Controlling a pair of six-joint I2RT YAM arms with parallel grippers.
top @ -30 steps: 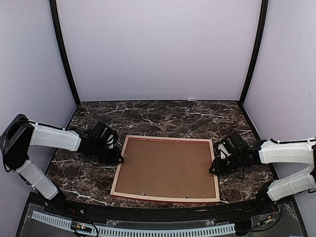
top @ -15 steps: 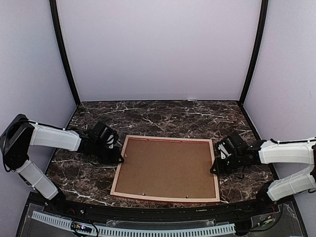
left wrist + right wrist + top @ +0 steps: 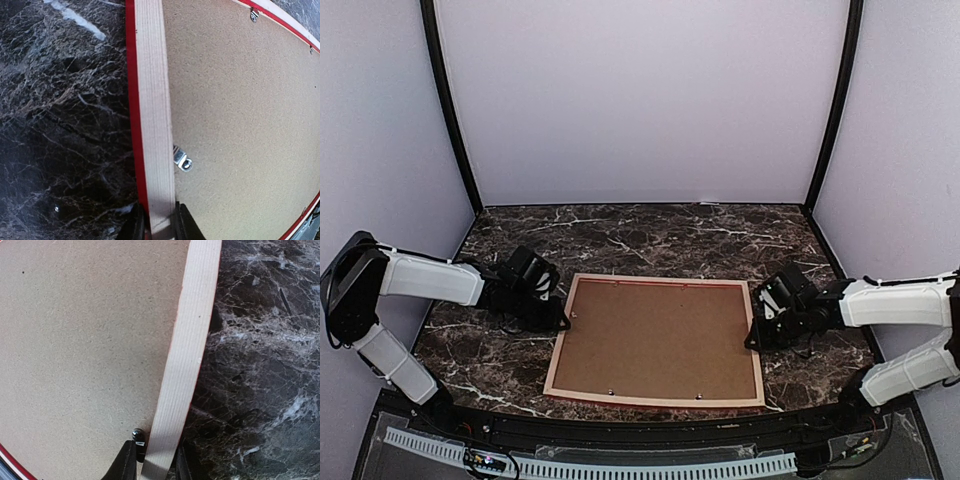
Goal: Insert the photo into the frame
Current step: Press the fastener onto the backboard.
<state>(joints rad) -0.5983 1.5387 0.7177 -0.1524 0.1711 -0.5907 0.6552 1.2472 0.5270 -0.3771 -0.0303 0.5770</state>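
The frame [image 3: 561,340] lies face down on the marble table, pale wood back up, with a thin red edge showing. A brown backing board [image 3: 660,340] fills its opening. The photo is hidden from every view. My left gripper [image 3: 563,322] is shut on the frame's left rail [image 3: 152,100], one finger on each side of it. My right gripper [image 3: 752,338] straddles the right rail [image 3: 192,330], its fingers closed in against the wood. A black stud [image 3: 138,435] sits beside the inner finger.
A silver turn clip [image 3: 182,160] lies on the backing board [image 3: 240,110] just ahead of my left fingers. Dark marble table [image 3: 650,240] stretches behind the frame to the lilac back wall. Black corner posts stand at the rear left and right.
My right gripper's jaws have narrowed onto the frame's right rail. The left arm and the frame have not moved.
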